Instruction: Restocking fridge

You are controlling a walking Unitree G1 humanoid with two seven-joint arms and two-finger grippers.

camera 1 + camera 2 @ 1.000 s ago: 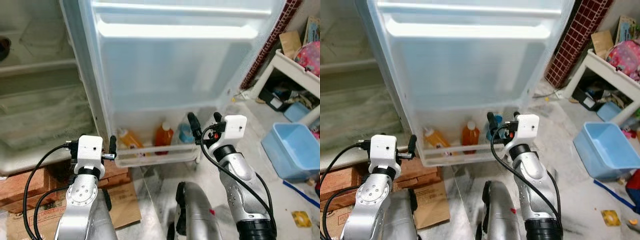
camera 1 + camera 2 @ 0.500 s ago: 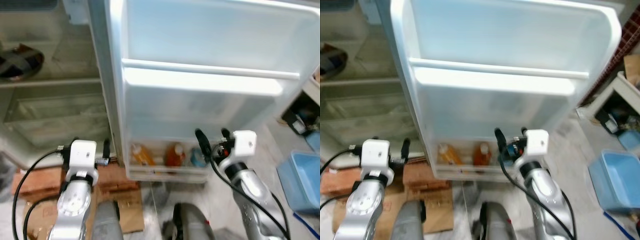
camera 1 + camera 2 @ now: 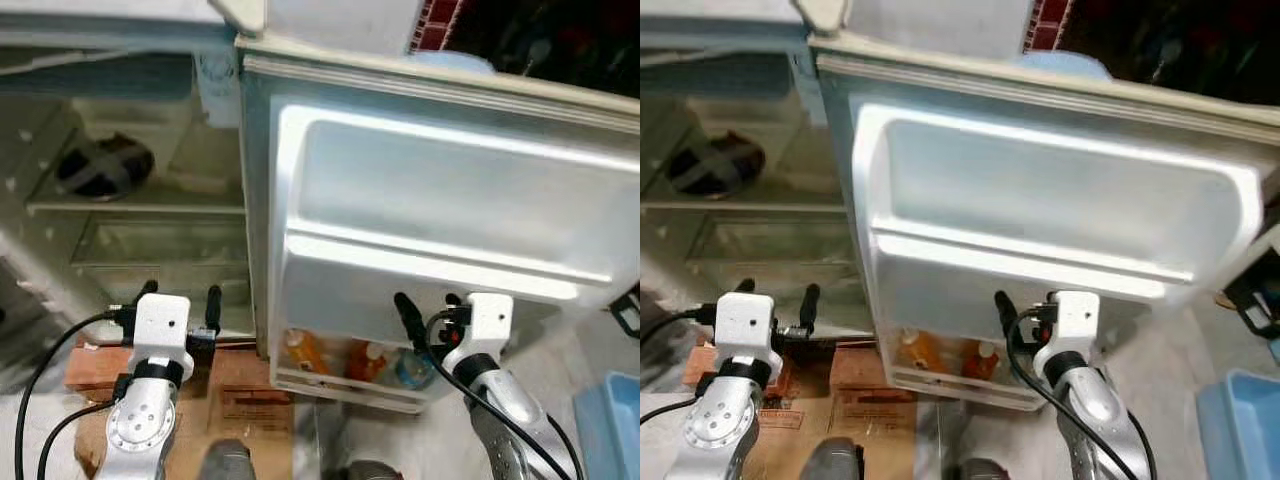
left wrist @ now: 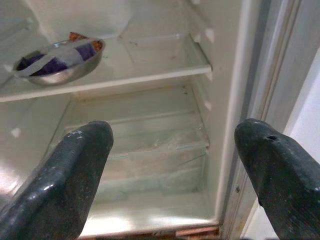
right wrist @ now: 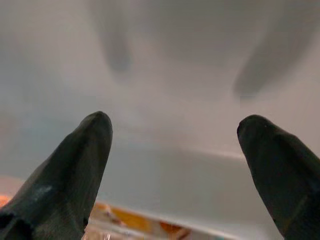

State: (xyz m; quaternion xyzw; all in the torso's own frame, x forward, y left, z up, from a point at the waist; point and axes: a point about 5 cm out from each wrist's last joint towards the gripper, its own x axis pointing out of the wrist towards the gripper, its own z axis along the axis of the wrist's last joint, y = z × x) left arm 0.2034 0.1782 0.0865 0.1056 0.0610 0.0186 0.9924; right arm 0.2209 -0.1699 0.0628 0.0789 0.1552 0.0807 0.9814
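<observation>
The fridge door (image 3: 440,210) stood open, its bottom rack (image 3: 345,385) holding two orange bottles (image 3: 305,352) and a blue-capped one (image 3: 412,368). The right gripper (image 3: 425,305) hovered just before the door's inner wall, jaws apart and empty. The left gripper (image 3: 180,300) faced the open cabinet — jaws likewise apart, nothing held — where a steel bowl (image 4: 59,61) sat on a shelf (image 4: 125,70). With the right fingers (image 5: 75,170) so near the liner, a forward lurch could knock the door — or the bottles below.
</observation>
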